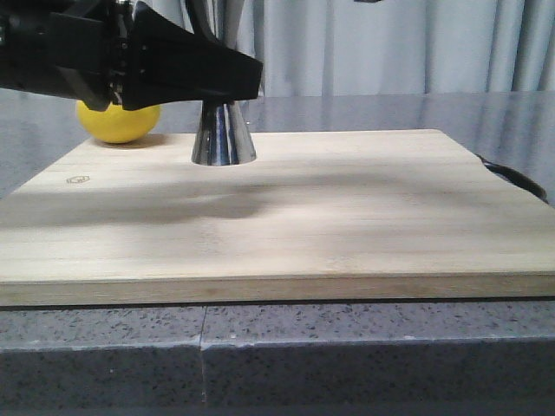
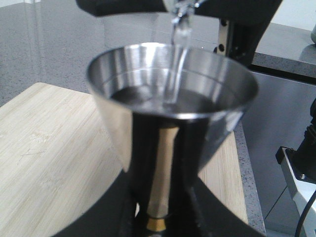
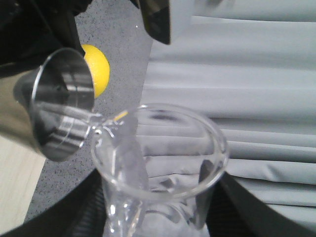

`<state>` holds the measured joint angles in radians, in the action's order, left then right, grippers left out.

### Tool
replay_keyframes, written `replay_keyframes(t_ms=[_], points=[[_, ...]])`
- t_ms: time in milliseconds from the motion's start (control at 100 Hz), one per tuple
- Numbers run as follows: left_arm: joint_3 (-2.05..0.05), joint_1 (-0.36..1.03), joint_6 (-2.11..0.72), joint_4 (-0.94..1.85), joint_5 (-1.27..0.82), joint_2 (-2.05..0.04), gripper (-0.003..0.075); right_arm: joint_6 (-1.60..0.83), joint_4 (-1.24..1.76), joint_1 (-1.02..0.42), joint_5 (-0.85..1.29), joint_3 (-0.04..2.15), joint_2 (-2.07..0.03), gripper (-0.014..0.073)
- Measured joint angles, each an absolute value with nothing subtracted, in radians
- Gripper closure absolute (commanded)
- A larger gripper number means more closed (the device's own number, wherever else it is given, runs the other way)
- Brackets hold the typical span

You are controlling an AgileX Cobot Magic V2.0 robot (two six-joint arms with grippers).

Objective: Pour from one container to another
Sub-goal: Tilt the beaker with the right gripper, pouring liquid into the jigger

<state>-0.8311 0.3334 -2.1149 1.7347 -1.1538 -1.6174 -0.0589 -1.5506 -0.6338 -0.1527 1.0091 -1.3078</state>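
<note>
The steel hourglass jigger (image 1: 224, 139) is held above the wooden board (image 1: 347, 217), and my left gripper (image 1: 227, 80) is shut on its narrow gold-banded waist. In the left wrist view its open cup (image 2: 173, 94) holds clear liquid, and a thin stream (image 2: 175, 64) falls into it from the glass beaker's lip (image 2: 180, 11). My right gripper (image 3: 158, 219) is shut on the clear beaker (image 3: 158, 153), which is tilted with its lip over the jigger's rim (image 3: 61, 106). The front view does not show the beaker or the right gripper.
A yellow lemon (image 1: 117, 121) lies behind the board's far left corner, also visible past the jigger as the lemon (image 3: 98, 69). A black cable (image 1: 512, 178) runs by the board's right edge. Grey curtains hang behind the grey stone counter (image 1: 347, 355).
</note>
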Motion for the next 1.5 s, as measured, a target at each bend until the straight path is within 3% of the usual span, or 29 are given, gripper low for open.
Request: replay_keyframes(t_ms=[1090,1500], points=[[-0.831,0.333,-2.115,1.735,-1.154,-1.617,0.0739,-0.059,-1.677,-0.634,-0.16,1.009,-1.308,0.0265],[-0.831,0.333,-2.115,1.735,-1.154,-1.617,0.0739,0.019,-1.543,-0.634,-0.16,1.009,-1.308,0.0265]])
